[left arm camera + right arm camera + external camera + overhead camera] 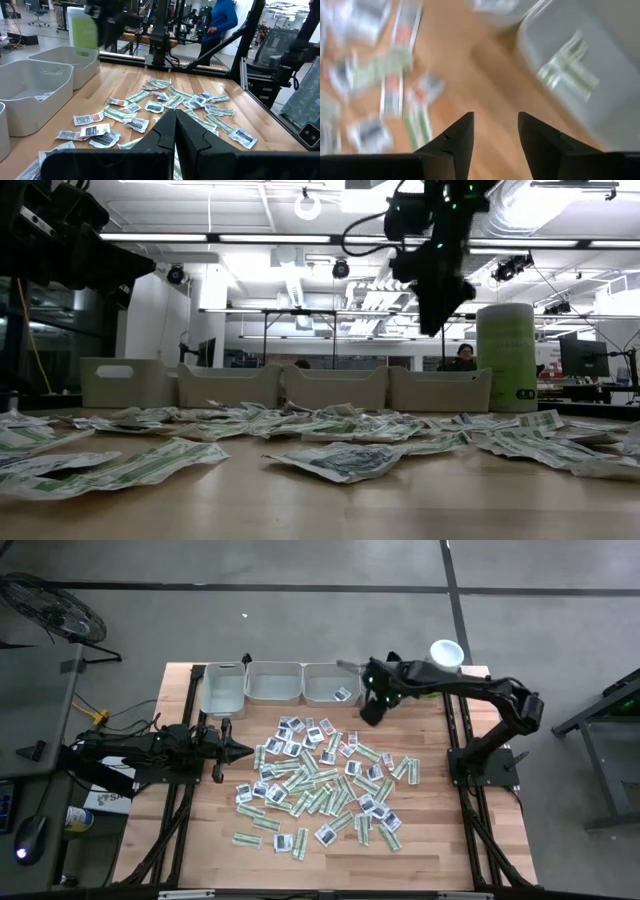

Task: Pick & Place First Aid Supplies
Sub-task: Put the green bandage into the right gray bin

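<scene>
Though apart, sachets [395, 95] beyond fingers [452, 142]

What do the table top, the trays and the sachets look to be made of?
Table top: pale wood planks, visible grain and seams, matte. Trays: grey moulded plastic by their look, smooth with rounded rims. Sachets: thin printed paper or foil, flat and crinkled; which one is unclear.

A grey concrete floor [300, 620] crossed by dark seams surrounds the wooden counter [430, 830], with a fan [50, 605] at one corner, while beyond it lies an open workshop with white ceiling ducts [300, 280], strip lights [170, 237], and a seated person [462, 357].
</scene>
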Motion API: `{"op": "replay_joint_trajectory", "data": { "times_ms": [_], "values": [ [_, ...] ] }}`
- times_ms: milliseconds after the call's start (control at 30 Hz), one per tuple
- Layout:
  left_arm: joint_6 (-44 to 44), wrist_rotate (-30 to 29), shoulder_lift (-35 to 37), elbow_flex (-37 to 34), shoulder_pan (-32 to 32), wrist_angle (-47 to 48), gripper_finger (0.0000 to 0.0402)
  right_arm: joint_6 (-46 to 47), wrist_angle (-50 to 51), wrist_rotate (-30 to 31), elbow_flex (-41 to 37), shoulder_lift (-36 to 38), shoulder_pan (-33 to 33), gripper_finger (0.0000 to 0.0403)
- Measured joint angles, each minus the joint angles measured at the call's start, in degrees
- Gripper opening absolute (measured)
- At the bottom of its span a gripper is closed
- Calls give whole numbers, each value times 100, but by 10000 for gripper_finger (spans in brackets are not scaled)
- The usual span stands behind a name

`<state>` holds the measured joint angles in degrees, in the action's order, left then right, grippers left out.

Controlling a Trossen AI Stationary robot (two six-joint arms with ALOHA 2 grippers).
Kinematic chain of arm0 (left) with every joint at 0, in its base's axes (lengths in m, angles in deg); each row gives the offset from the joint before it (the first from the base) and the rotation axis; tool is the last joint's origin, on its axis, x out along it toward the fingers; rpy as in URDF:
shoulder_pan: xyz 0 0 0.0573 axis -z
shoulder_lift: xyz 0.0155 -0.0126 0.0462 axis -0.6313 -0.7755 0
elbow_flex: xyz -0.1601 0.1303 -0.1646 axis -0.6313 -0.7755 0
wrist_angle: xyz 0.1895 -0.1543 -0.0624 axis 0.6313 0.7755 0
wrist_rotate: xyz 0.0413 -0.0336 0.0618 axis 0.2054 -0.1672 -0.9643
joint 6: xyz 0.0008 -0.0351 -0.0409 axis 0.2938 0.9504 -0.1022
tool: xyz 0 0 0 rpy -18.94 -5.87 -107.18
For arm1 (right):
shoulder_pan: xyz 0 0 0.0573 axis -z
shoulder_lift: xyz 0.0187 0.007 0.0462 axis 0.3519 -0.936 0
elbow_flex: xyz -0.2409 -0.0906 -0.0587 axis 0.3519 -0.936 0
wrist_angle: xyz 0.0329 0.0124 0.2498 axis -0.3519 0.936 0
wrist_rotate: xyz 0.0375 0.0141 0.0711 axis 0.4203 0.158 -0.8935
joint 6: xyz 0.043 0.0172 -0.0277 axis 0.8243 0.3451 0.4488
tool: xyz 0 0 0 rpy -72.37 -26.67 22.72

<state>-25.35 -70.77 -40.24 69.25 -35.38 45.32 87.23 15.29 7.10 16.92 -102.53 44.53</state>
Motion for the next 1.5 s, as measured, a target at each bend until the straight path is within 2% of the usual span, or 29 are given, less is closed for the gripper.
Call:
{"op": "replay_joint_trajectory", "data": {
  "times_ms": [167, 333, 433, 700, 867, 967, 1100, 1367, 1500],
  "values": [
    [0, 1, 0, 0, 0, 0, 1, -340, 1180, 12, 31, 0, -771, 145],
    [-2, 1, 0, 0, 0, 0, 1, -225, 1945, 44, 26, 37, -1498, 147],
    [0, 1, 0, 0, 0, 0, 1, 4, 2022, -17, -96, 138, -1853, 145],
    [0, -1, -1, 0, 0, 0, 1, 799, 2025, -926, -675, 323, -2449, 142],
    [-1, 0, 0, 0, 0, 0, 1, 933, 1721, -1756, -1006, 323, -2669, 142],
    [0, 1, -1, 0, 0, 0, 1, 1140, 1170, -1980, -1262, 323, -2638, 142],
    [-1, 1, 0, 0, 0, 0, 1, 1701, 524, -2060, -1619, 323, -2449, 142],
    [-1, -1, 0, 0, 0, 0, 1, 2234, -358, -2055, -2238, 323, -2218, 142],
    [0, 0, -2, 0, 0, 0, 1, 2341, -545, -1778, -2358, 321, -2148, 142]
  ]
}}
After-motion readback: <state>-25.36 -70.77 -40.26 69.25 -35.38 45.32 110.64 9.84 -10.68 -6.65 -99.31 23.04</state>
